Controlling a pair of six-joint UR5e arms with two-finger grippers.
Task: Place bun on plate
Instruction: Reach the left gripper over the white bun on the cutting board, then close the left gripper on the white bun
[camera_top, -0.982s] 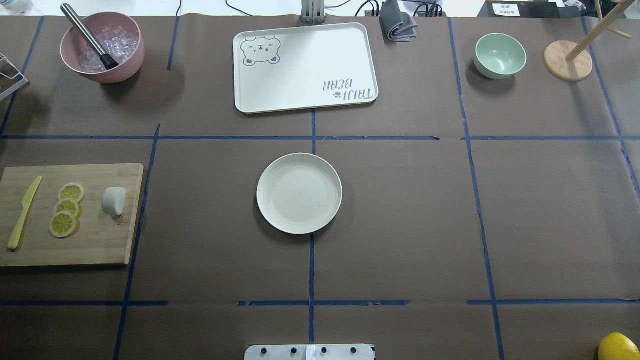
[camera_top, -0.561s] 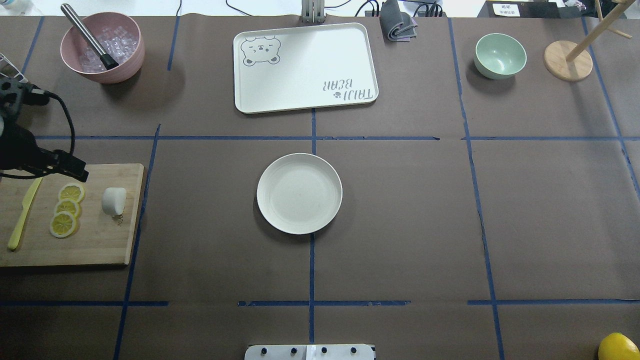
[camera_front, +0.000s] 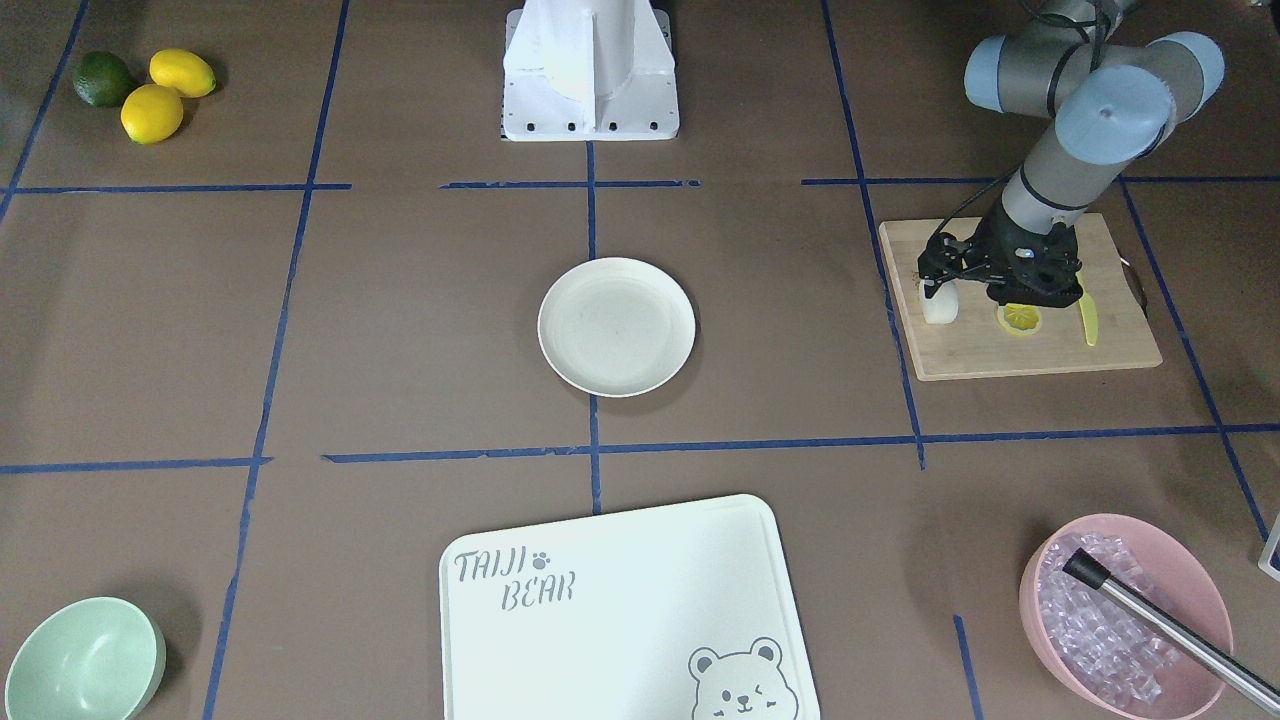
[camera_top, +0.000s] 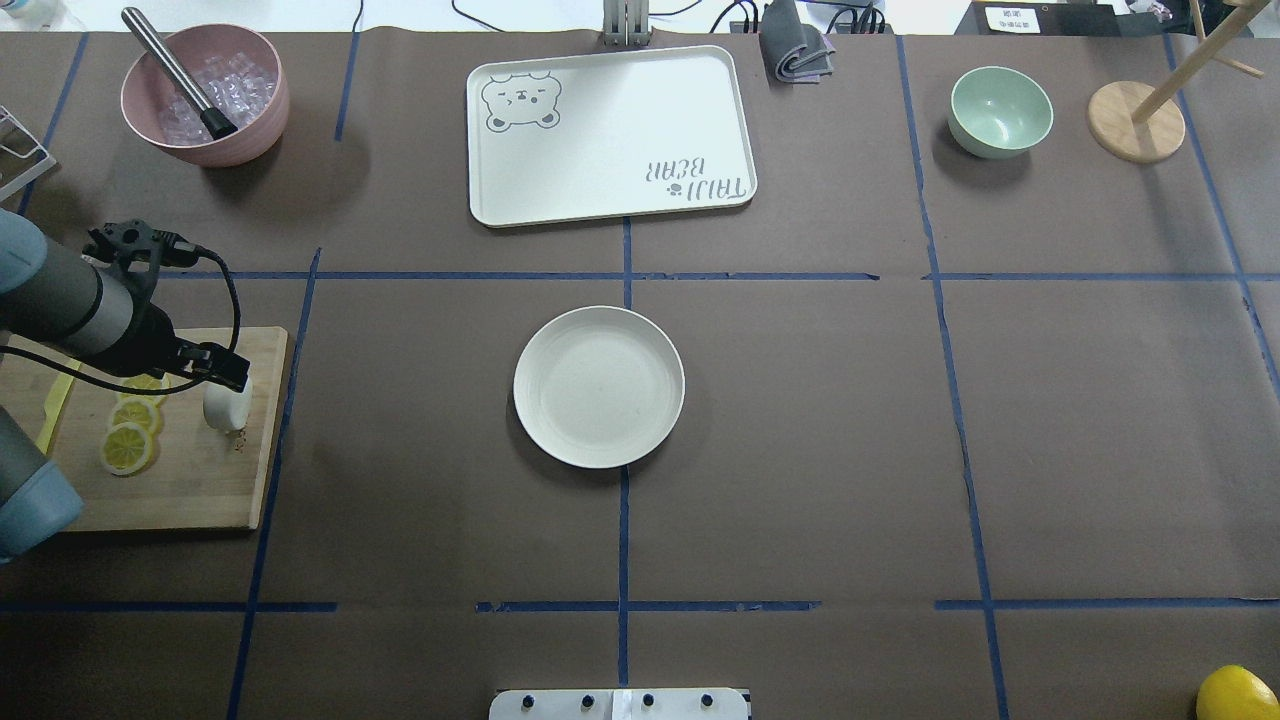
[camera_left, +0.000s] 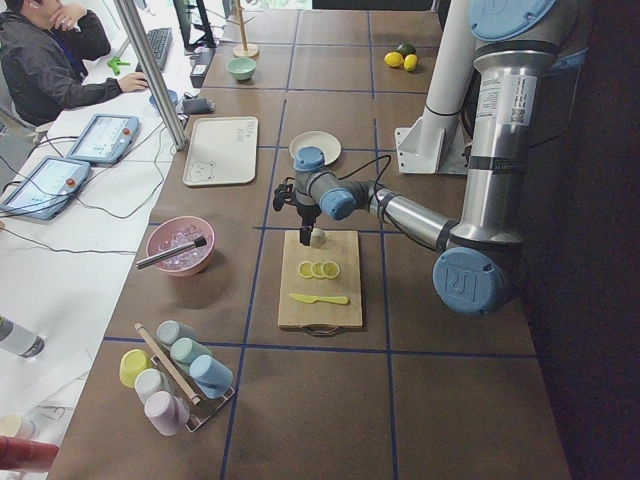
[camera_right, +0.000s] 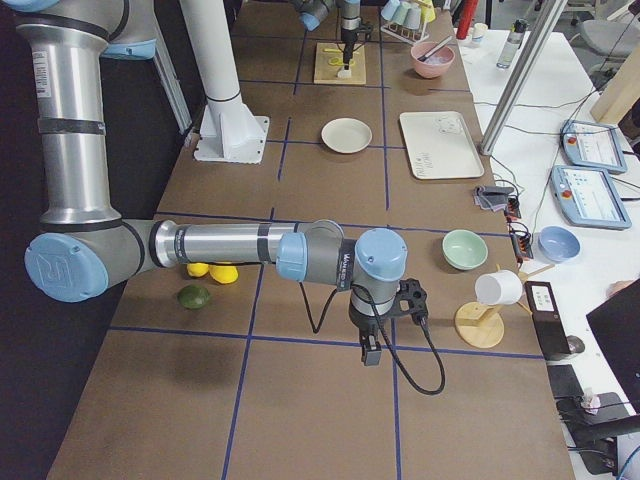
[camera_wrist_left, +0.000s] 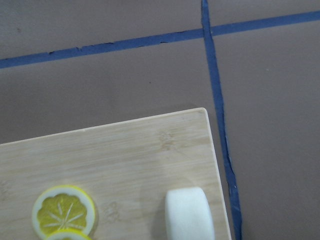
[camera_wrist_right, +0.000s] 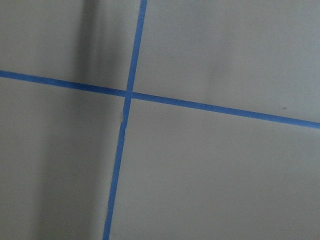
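The bun, a small white stub, stands at the inner end of a wooden cutting board. It shows at the bottom of the left wrist view. My left gripper hangs just above the bun; I cannot tell whether it is open or shut. The round cream plate sits empty at the table's middle, well to the right of the board. My right gripper shows only in the exterior right view, low over bare brown paper, so I cannot tell its state.
Lemon slices and a yellow knife share the board. At the back stand a pink bowl of ice, the bear-printed tray, a green bowl and a wooden stand. A lemon lies front right.
My left arm has come in from the left edge and swung right over the cutting board, ending above the bun. The bun and plate have not moved.
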